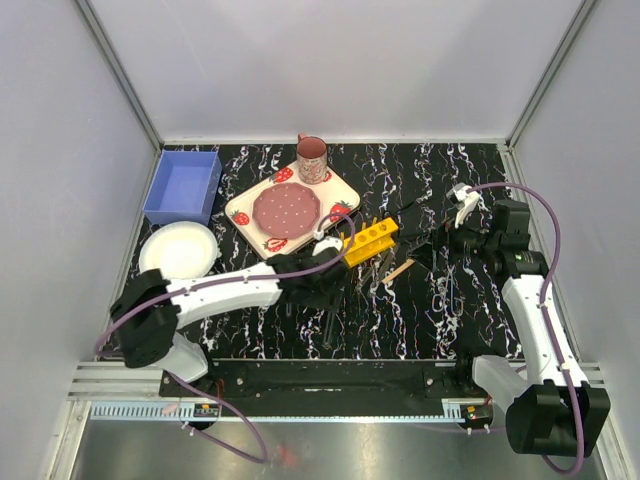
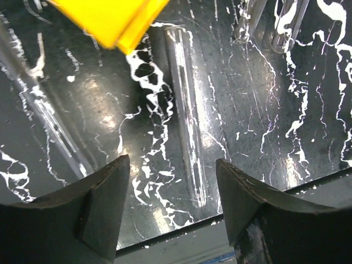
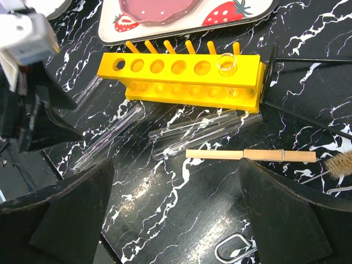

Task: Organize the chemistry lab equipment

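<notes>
With your left gripper (image 2: 171,179) spread astride the clear test tube (image 2: 186,115) beside the yellow test-tube rack (image 2: 110,16), an off-centre closing could roll it away or crack it.

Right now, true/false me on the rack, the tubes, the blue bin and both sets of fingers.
1. One tube stands in the yellow rack. True.
2. The left fingers are shut on a tube. False: they are open, with a loose tube lying flat on the table between them.
3. More tubes lie on the table beside the rack. True.
4. The brush is in the blue bin. False: nothing shows inside the bin; the brush lies on the table.
5. The right fingers are open and hold nothing. True.
</notes>
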